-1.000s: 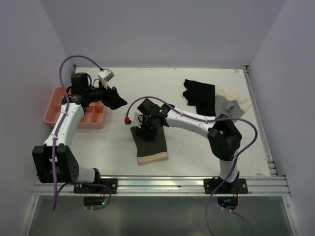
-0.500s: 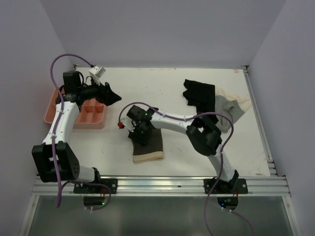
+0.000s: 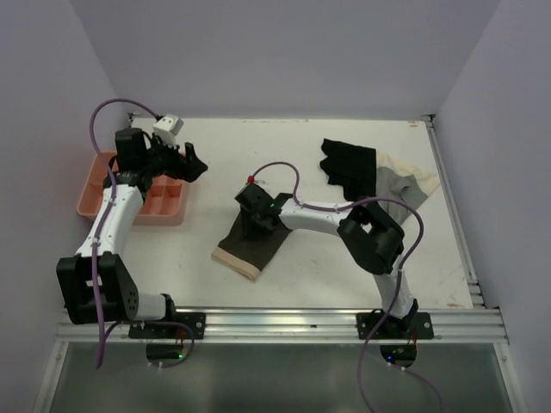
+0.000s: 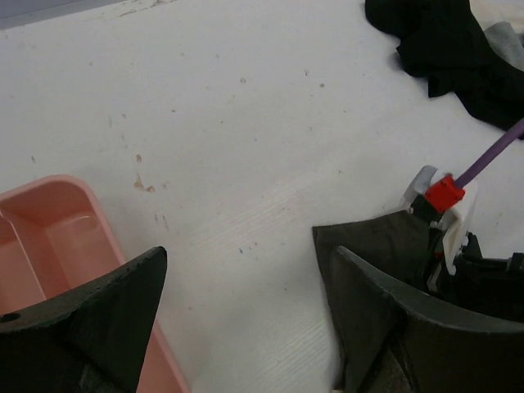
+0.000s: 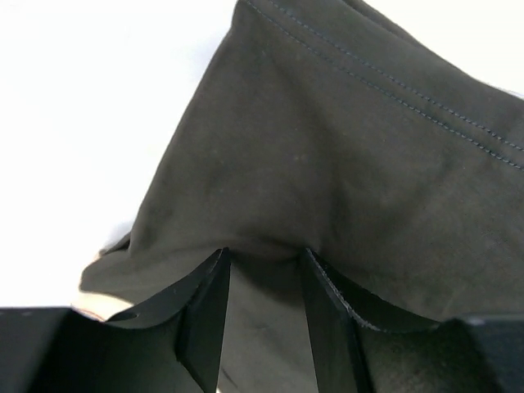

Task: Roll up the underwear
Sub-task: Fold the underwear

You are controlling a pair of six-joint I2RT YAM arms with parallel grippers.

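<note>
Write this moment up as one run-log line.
task: roll underwear | progress: not yet rolled, lying on table | right gripper: part open at underwear, dark end | left gripper: open, holding nothing, near pink tray

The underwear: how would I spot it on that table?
Look at the white table, near the front middle, where the right gripper meets cloth. The underwear is the dark brown piece with a pale beige band, lying apart from the black garment at the back right.

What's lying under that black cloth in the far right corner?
A grey-and-cream garment pokes out from beneath the black cloth on its right. Whatever else lies underneath is covered.
</note>
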